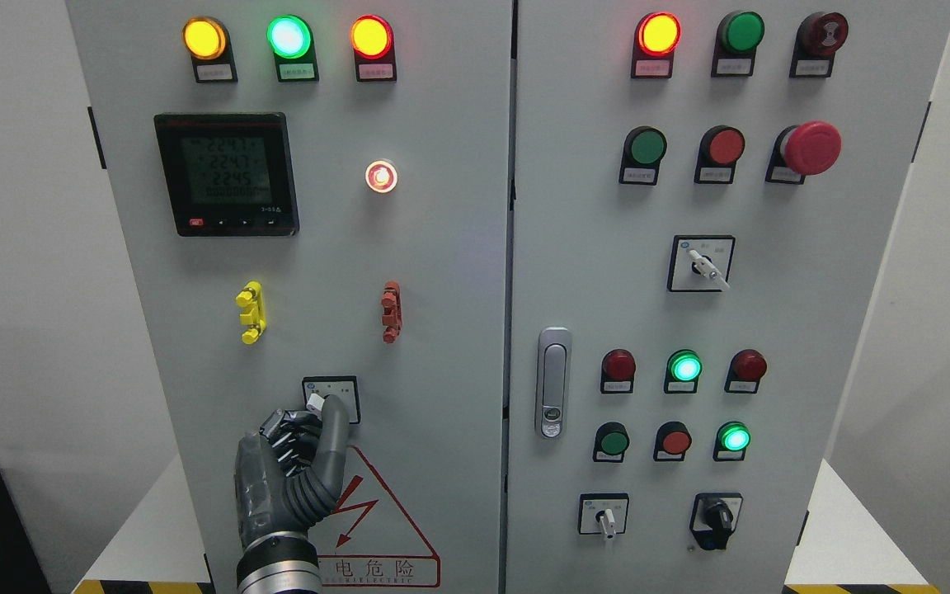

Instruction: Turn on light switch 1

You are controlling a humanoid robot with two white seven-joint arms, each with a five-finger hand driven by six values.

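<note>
Your left hand reached up the left cabinet door, fingers curled and pinching the white knob of the rotary selector switch, just above the electrical hazard sticker.

Left arm enters at bottom edge, left of middle, forearm near vertical. Left hand raised, back of hand toward camera, dark segmented fingers pointing up. Outer fingers curled at knuckles; one longer finger extended upward, tip pressed against something small and white. Right arm, right hand: out of frame.
</note>
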